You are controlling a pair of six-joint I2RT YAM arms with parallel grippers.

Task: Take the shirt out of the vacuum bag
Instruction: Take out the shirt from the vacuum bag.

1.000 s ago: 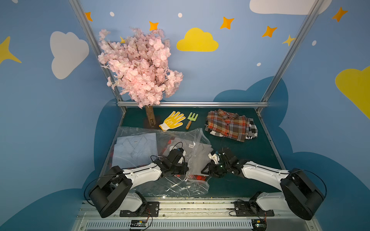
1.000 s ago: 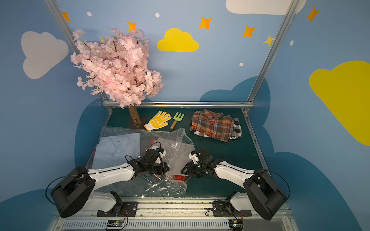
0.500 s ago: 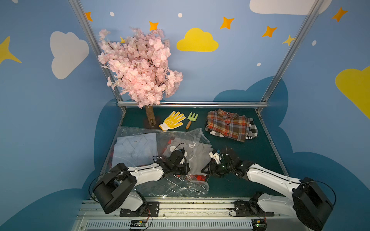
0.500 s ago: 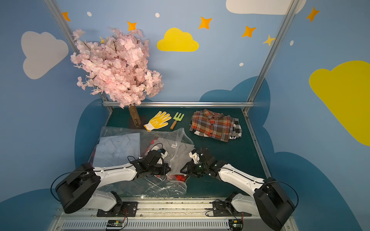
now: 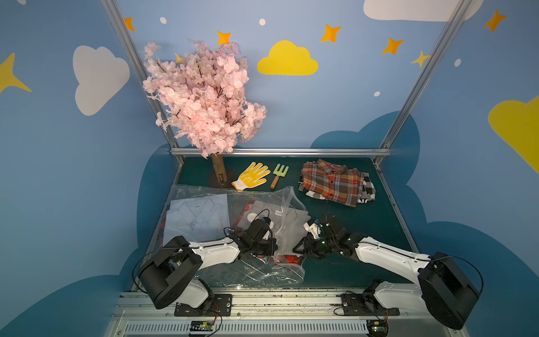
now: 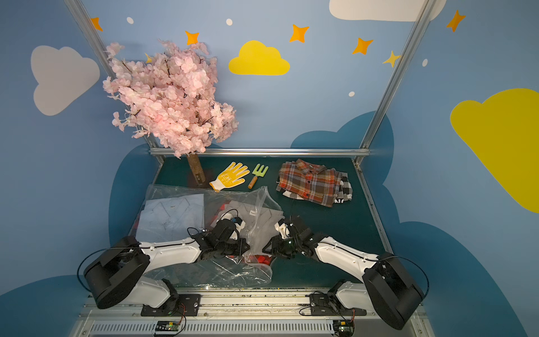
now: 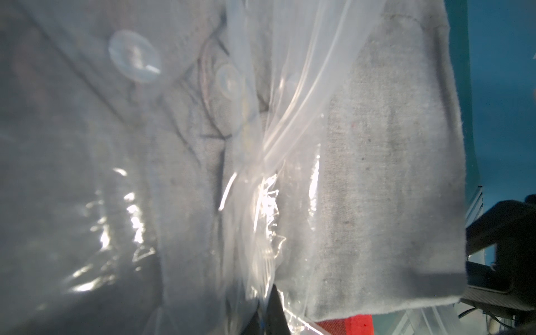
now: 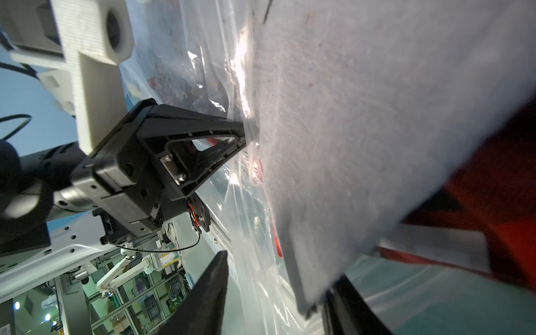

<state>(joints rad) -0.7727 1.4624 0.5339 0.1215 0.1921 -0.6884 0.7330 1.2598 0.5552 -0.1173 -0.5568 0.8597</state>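
Pinching vacuum bag (image 5: 256, 274): left end effector (image 8: 243, 136); right end effector (image 5: 299, 251) half-open astride shirt (image 8: 348, 145).

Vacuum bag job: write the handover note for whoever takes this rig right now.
Left tool: shut, pinching the vacuum bag film near its mouth.
Right tool: jaws apart, astride the grey shirt corner; no clamp visible.
Done: grey shirt partly out of the mouth, something red under it.
Left: close on the shirt and pull it clear. A light blue shirt lies under clear plastic beside it.
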